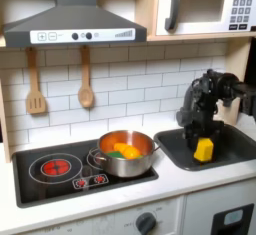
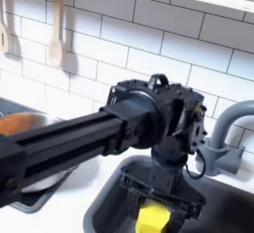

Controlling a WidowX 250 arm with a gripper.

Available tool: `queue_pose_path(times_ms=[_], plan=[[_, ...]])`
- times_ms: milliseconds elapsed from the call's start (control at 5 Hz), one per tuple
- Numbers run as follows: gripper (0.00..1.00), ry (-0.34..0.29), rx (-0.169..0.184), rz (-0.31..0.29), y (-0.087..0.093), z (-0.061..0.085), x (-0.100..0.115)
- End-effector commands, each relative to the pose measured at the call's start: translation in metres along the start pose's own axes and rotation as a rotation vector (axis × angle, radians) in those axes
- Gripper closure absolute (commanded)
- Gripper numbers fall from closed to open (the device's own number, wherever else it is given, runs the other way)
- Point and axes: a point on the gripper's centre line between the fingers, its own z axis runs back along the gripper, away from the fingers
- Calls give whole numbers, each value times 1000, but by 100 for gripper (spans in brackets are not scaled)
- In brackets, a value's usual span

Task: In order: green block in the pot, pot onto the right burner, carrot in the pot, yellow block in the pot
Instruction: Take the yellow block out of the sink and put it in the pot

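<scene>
End effector (image 2: pixel 152 205) fingers straddle the yellow block (image 2: pixel 153 218) in the sink (image 1: pixel 235 151); the microwave display reads 01:30.

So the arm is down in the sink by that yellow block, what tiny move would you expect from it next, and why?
Probably closing the jaws on the yellow block. The gripper is already low in the sink, straddling the block's top in the second exterior view, and the pot on the right burner already holds orange and green pieces. Whether it already grips is unclear.

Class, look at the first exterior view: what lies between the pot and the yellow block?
Between the pot and the yellow block lie bare white counter and the sink rim; nothing else.
</scene>
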Motion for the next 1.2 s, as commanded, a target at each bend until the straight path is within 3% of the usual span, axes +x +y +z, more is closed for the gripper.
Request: queue_pose_path(times_ms=[0,600,1000], plan=[[100,-55,-14,22,5,33,-4],[100,-144,0,142,46,80,-12],[100,-192,36,241,85,92,-5]])
